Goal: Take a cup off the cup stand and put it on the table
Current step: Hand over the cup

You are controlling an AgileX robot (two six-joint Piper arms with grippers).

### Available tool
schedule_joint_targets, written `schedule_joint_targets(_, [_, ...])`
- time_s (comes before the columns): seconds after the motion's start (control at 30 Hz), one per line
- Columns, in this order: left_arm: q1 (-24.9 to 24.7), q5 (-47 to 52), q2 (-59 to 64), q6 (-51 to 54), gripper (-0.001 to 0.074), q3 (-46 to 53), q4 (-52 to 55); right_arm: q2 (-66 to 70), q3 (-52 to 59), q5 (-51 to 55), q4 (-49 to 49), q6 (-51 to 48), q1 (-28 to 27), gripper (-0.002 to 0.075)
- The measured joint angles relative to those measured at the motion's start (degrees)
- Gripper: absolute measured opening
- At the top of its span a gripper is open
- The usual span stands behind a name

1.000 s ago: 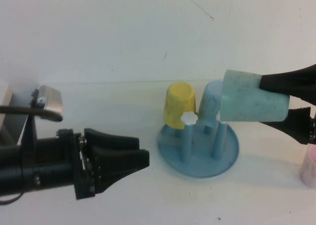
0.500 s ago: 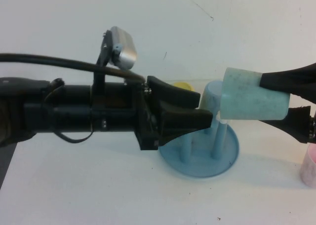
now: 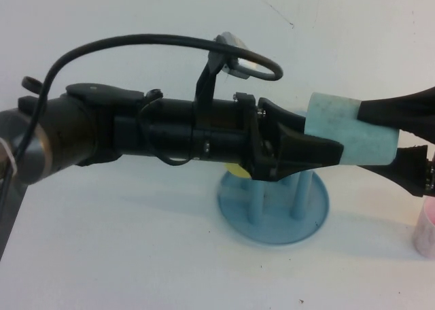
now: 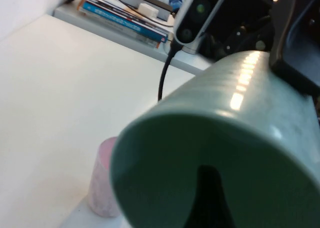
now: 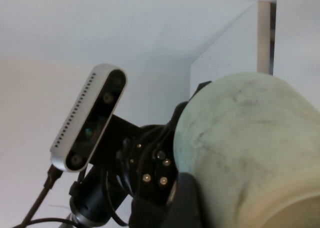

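Above the cup stand [image 3: 275,211], the cup [image 3: 357,134] is held on its side in mid-air, clear of the table [image 3: 136,255]. It is clamped by the right gripper [image 3: 380,139], which enters from the right edge of the high view; one dark finger is pressed along the upper wall of the cup and the other lies under it, so this claw is clenched on the cup near its base end. In the left wrist view the open mouth of the cup [image 4: 220,173] fills most of the picture, with a dark finger of the right gripper seen at its far end.

Across the middle of the high view the left arm is stretched out, and the left gripper [image 3: 319,150] is brought up against the rim end of the cup. Its fingers are spread, one tip overlapping the cup wall; whether the cup is actually touched by it cannot be told. In the right wrist view the cup [image 5: 250,158] is seen close up, faintly speckled, with the left arm's camera housing beyond it.

On the stand, upright blue pegs are visible on the round dish, and a sliver of the yellow cup [image 3: 236,169] shows under the left arm. A pink cup [image 3: 426,232] stands at the right edge of the table. No brand, label or readable writing is seen on the cup or stand
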Motion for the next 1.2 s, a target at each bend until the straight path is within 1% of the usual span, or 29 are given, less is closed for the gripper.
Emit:
schedule_joint_targets(0.13, [-1.7, 1.2, 1.5, -0.3, 0.043, -2.7, 0.0, 0.0, 0.0, 0.0, 0.0, -0.6, 0.0, 0.0582])
schedule_joint_targets(0.23, [-2.8, 1.3, 1.9, -0.4, 0.0391, -4.2, 0.0, 0.0, 0.0, 0.0, -0.1, -1.5, 0.0, 0.0582])
schedule_joint_targets(0.33, [-3.4, 0.9, 2.0, -0.4, 0.0309, -4.9, 0.1, 0.0, 0.0, 0.6, -0.4, -1.7, -0.1, 0.0582])
schedule_joint_targets(0.4, [-3.4, 0.8, 2.1, -0.8, 0.0238, -4.9, 0.3, 0.0, 0.0, 0.7, -0.5, -1.9, -0.1, 0.0582])
schedule_joint_targets(0.5, [-3.5, 2.3, 2.2, -1.5, 0.0107, -4.9, 0.3, 0.0, -0.1, 1.0, -0.1, -3.8, -0.2, 0.0585])
schedule_joint_targets(0.57, [-3.5, 3.3, 2.2, -1.5, 0.0062, -4.9, 0.2, 0.0, -0.1, 1.4, 0.0, -5.8, -0.2, 0.0585])
schedule_joint_targets(0.73, [-3.5, 3.9, 2.2, -1.5, 0.0038, -4.9, 0.2, 0.0, -0.1, 1.9, 0.1, -8.2, -0.3, 0.0586])
schedule_joint_targets(1.2, [-3.5, 4.0, 2.2, -1.5, 0.0031, -4.9, 0.4, 0.0, -0.1, 1.9, 0.1, -8.6, -0.3, 0.0586])
